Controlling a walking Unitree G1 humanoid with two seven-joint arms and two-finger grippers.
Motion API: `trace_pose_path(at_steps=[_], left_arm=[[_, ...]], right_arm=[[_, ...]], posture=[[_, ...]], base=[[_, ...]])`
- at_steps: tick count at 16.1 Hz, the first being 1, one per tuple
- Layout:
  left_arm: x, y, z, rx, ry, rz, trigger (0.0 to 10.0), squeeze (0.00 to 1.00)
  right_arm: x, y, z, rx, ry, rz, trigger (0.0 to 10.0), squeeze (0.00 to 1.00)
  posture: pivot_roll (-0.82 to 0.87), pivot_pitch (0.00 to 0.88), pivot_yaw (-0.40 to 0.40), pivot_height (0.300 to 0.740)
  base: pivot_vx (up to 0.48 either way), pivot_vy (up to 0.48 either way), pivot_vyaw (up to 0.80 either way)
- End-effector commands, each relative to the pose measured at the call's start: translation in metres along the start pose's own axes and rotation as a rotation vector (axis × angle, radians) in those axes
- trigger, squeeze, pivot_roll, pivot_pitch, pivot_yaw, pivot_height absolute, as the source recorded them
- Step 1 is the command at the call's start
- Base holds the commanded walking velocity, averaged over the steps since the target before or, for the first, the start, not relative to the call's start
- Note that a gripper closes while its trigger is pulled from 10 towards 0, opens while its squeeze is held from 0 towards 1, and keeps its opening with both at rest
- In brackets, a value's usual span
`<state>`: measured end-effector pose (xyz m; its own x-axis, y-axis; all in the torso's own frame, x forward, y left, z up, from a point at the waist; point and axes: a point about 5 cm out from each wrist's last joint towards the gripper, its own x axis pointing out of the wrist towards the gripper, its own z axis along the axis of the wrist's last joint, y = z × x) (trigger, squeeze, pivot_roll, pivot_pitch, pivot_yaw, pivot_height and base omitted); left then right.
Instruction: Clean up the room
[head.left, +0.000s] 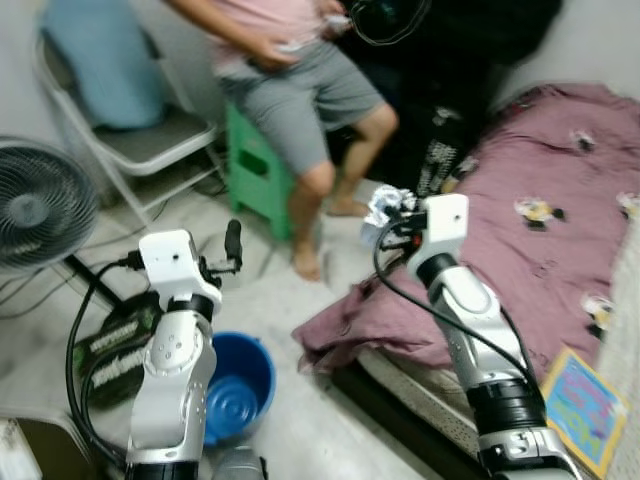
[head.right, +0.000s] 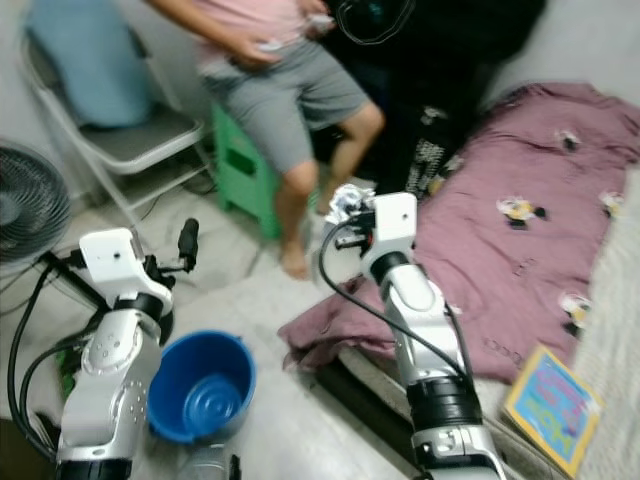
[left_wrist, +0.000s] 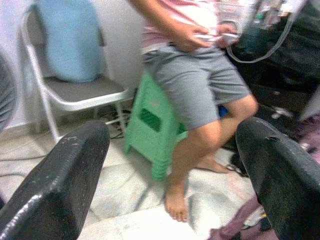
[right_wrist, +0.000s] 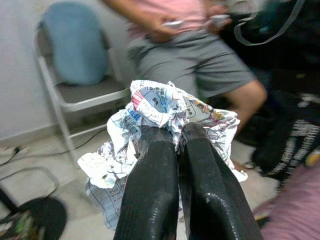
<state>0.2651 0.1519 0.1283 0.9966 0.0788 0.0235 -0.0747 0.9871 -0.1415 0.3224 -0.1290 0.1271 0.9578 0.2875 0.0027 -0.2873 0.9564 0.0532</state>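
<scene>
in the middle of the scene, raised over the near edge of the bed (head.left: 560, 190), the right claw (right_wrist: 176, 136) is pinched tight on a wad of crumpled paper (right_wrist: 165, 120), held up off the floor, likely so it can be carried to a bin. to the near left, the blue bucket (head.left: 240, 385) sits on the floor beside the left arm and looks like the place for it. the left claw (left_wrist: 172, 165) hangs wide and empty, free for the next pickup. farther off, a person (head.left: 310, 90) sits on a green stool (head.left: 255, 170), with a folding chair (head.left: 150, 140) and a fan (head.left: 40, 205) to the far left.
</scene>
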Motion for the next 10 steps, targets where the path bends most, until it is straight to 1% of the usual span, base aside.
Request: trace_pose_path(at_steps=[1,10], left_arm=[[-0.0002,0.0019,0.0005,0.002,-0.002,0.006,10.0,0.0],[0.0009,-0.0009,0.0008,0.02,-0.005,-0.018,10.0,0.0]], right_arm=[[0.0012,0.0037,0.0008,0.004,-0.005,0.013,10.0,0.0],[0.001,0.0052,-0.0005,0.008,-0.007,0.02,10.0,0.0]], posture=[[0.02,0.0,-0.062,0.74],[0.02,0.0,-0.058,0.74]], base=[[0.0,0.0,0.8],[0.0,0.0,0.8]])
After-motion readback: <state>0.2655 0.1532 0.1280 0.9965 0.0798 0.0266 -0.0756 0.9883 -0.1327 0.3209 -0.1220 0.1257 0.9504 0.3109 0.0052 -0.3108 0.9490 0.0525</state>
